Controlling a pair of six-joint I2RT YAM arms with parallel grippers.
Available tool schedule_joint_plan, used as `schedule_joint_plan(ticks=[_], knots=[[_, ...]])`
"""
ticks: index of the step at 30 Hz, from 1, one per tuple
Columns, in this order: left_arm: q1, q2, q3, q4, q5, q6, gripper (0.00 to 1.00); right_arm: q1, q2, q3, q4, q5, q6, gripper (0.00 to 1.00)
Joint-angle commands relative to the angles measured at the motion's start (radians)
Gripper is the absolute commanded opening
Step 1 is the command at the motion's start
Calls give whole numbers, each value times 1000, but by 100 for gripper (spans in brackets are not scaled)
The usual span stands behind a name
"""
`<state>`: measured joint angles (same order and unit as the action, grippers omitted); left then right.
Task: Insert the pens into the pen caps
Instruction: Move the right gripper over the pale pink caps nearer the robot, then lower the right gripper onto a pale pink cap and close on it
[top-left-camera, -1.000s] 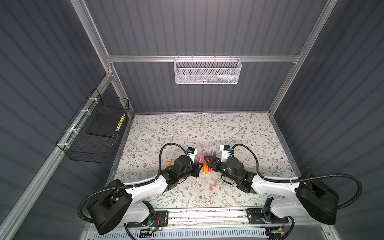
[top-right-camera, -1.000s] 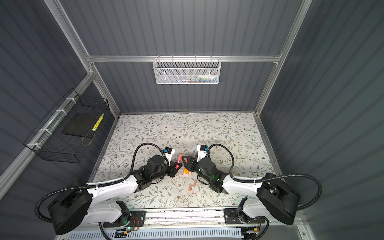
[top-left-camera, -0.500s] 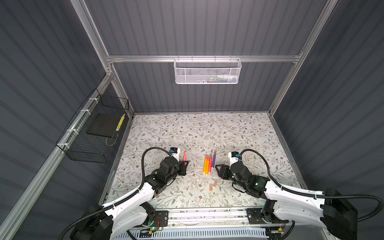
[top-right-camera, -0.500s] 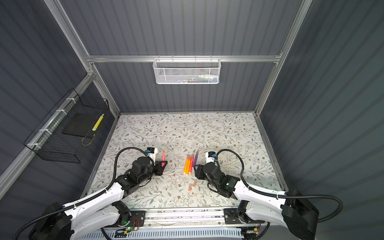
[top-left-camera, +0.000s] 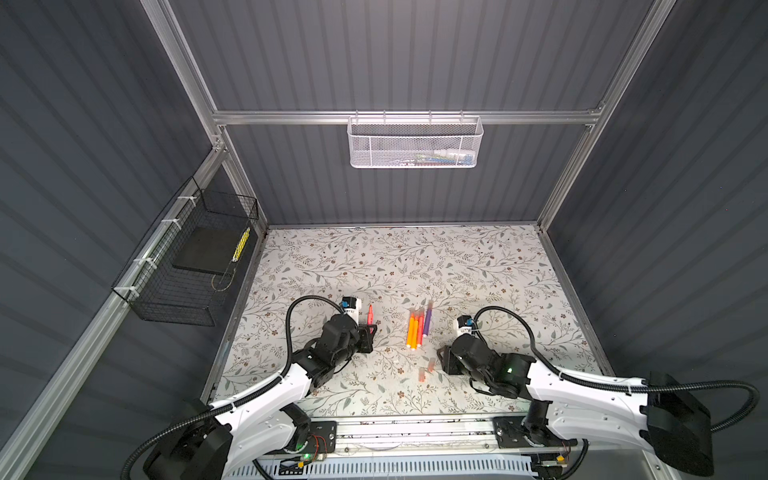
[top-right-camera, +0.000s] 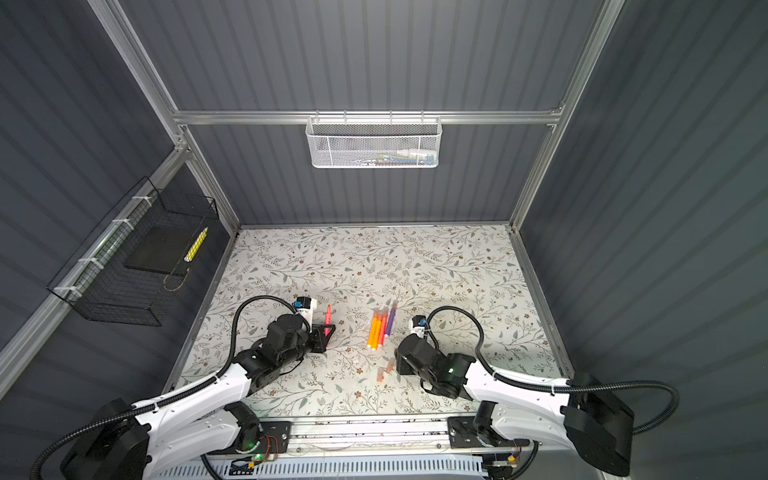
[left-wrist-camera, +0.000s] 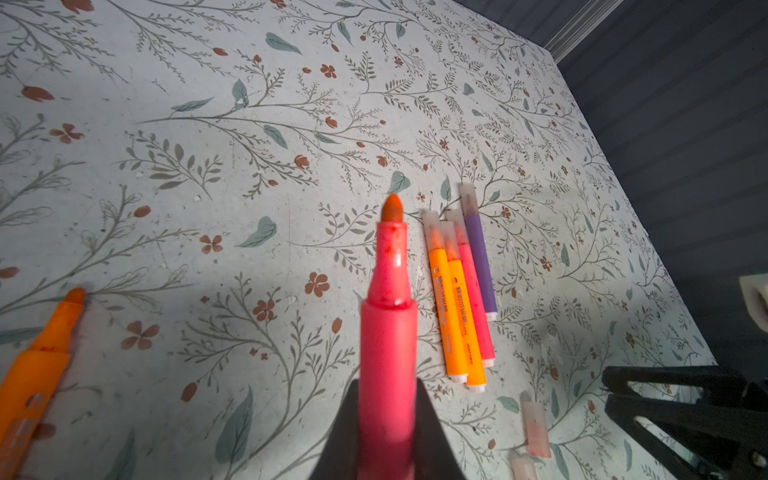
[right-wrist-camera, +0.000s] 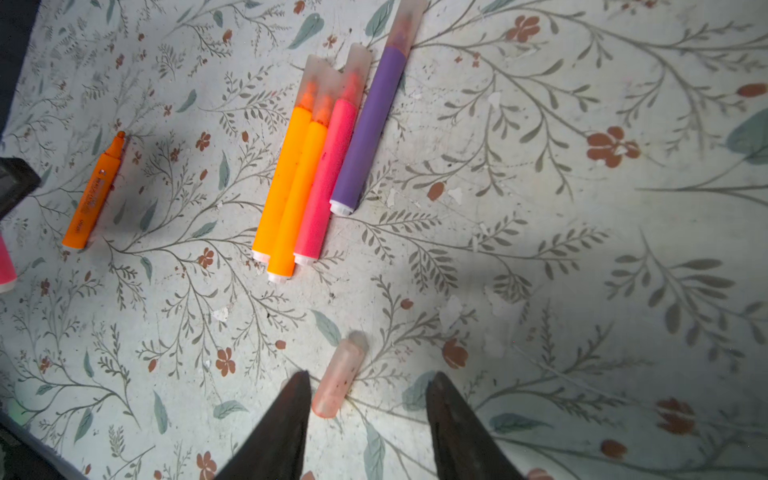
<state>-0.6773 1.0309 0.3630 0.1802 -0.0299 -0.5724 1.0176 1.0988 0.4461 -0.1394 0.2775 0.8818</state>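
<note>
Left claw (left-wrist-camera: 387, 384) clamps a pink-red pen (top-left-camera: 370, 314), bare tip aimed at 12 o'clock in a top view, with four capped pens (top-left-camera: 417, 330) at its 3 o'clock. Right claw (right-wrist-camera: 368, 395), the nearer, hangs jaws apart above the table, to the right of a loose pen cap (right-wrist-camera: 338, 376) whose long axis runs 12 to 6. Black wire basket (top-left-camera: 183, 291) at 9 o'clock holds a dark pad (top-left-camera: 203, 249) and yellow stick (top-left-camera: 241, 244); white mesh basket (top-left-camera: 415, 143) at 12 holds items too blurred to name.
</note>
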Motion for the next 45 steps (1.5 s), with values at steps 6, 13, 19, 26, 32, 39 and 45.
schedule_joint_plan(ticks=[6, 13, 19, 26, 32, 39, 45], knots=[[-1, -32, -6, 8, 25, -7, 0, 30, 180, 122, -34, 24, -15, 47], [-1, -60, -12, -4, 22, -5, 0, 43, 279, 170, -36, -13, -5, 44], [-1, -63, -16, -6, 16, 3, 0, 83, 318, 165, -65, 27, 29, 43], [-1, -54, -8, -5, 25, -1, 0, 99, 372, 178, -93, 44, 49, 33], [-1, -60, -18, 5, 27, -6, 0, 102, 382, 183, -107, 69, 58, 22], [-1, -60, -17, 6, 30, -5, 0, 104, 427, 210, -135, 89, 57, 27], [-1, -54, -8, 4, 39, -7, 0, 104, 478, 242, -162, 94, 58, 27]])
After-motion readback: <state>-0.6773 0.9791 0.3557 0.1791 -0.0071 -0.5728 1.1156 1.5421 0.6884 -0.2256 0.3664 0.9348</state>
